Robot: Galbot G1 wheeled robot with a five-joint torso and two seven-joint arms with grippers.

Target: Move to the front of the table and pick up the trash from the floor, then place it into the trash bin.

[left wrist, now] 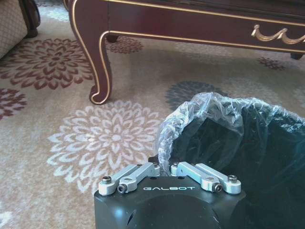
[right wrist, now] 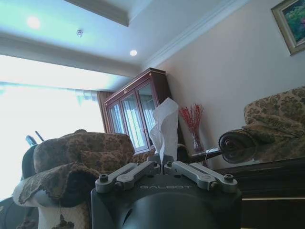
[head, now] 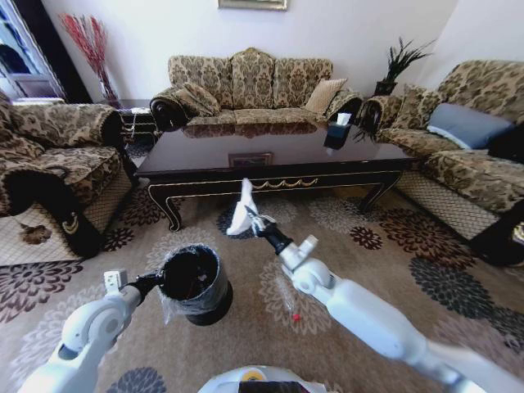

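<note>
My right gripper (head: 255, 219) is raised over the carpet in front of the table (head: 270, 157), shut on a crumpled white paper scrap (head: 241, 208). The right wrist view has the scrap (right wrist: 164, 123) sticking up from that gripper (right wrist: 162, 161). The black trash bin (head: 196, 283) with its clear bag stands low left of the scrap. At the bin's rim (left wrist: 164, 140) my left gripper (head: 155, 283) is shut on the bag-covered edge. A clear crushed bottle (head: 286, 296) with a red cap lies on the carpet beneath my right forearm.
A patterned sofa (head: 246, 86) stands behind the table, with armchairs at the left (head: 57, 155) and right (head: 467, 155). A dark tissue box (head: 337, 131) sits on the tabletop. The table's curved leg (left wrist: 97, 52) rises just beyond the bin.
</note>
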